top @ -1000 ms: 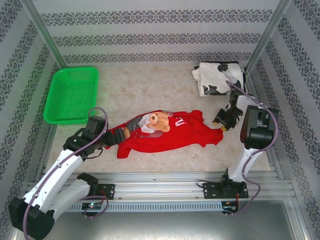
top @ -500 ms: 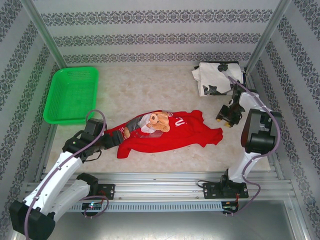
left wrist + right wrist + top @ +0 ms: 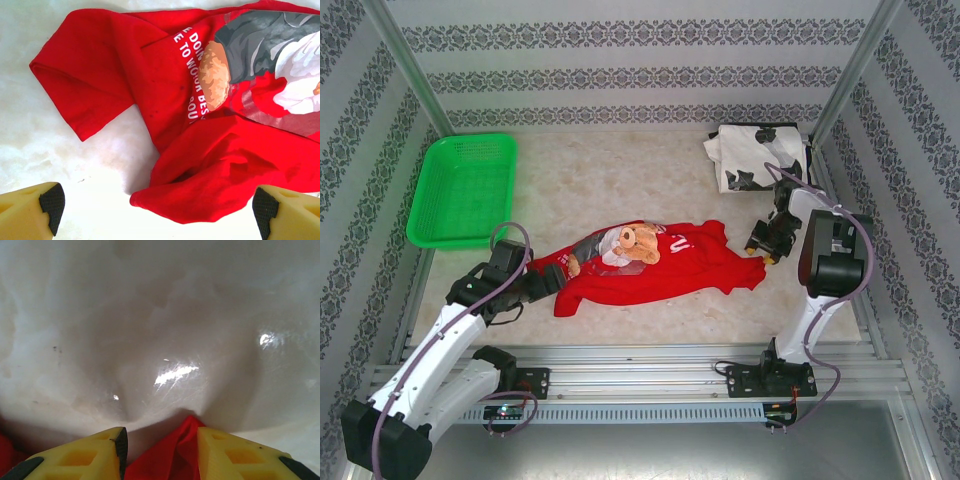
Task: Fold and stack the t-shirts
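The red t-shirt (image 3: 655,265) with the teddy-bear print lies crumpled in the middle of the table, and its sleeve and lettering spread across the left wrist view (image 3: 150,75). My left gripper (image 3: 545,281) sits at its left end, wide open (image 3: 157,212), with a red fold lying well below its fingers, which do not touch it. My right gripper (image 3: 760,247) is at the shirt's right tip, jaws partly open (image 3: 160,442); the red tip (image 3: 182,445) pokes up between them against the right finger. The white t-shirt (image 3: 755,158) with black blotches lies bunched at the back right.
A green mesh basket (image 3: 462,188) stands at the back left. Patterned walls and two metal posts close in the table (image 3: 620,180). The rail with the arm bases runs along the near edge.
My right gripper rose toward the white shirt, then came back down to the red shirt's right tip. The left arm shifted slightly; the shirt stayed put.
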Motion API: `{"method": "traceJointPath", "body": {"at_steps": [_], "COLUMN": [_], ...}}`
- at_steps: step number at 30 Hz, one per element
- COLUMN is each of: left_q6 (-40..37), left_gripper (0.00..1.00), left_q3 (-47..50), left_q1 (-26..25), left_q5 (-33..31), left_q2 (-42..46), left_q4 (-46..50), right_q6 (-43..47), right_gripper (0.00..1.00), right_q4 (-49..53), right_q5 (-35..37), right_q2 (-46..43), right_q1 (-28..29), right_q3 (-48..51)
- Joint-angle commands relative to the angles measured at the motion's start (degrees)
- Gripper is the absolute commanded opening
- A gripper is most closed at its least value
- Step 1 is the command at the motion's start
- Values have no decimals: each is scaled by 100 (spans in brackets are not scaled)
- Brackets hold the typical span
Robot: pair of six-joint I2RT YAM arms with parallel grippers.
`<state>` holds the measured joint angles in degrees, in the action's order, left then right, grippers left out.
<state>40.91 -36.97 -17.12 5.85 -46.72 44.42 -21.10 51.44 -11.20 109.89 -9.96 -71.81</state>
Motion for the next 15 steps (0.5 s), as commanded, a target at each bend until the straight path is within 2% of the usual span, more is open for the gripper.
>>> {"method": "traceJointPath", "body": {"at_steps": [1, 5, 7, 9, 11, 15], "left_q6": [178, 223, 231, 233, 279, 546], "left_gripper": [97, 97, 97, 97, 97, 96], "left_q3": [100, 147, 162, 177, 218, 389], "left_q1": [78, 101, 96, 108, 116, 121], "left_q5": [39, 13, 13, 15, 58, 460], "left_q2": [18, 52, 66, 72, 99, 195], "left_q4": [161, 165, 174, 189, 173, 73], "right_q6": [-21, -41, -56, -73, -95, -194], "right_gripper": [42, 34, 23, 8, 0, 0], "right_q4": [32, -34, -29, -49, -141, -463], "right_q5": [208, 258, 259, 317, 315, 126], "right_q2": [142, 191, 238, 202, 60, -604], "right_q1": [48, 79, 82, 96, 108, 143], "right_q3": [44, 40, -30, -83, -88, 9]}}
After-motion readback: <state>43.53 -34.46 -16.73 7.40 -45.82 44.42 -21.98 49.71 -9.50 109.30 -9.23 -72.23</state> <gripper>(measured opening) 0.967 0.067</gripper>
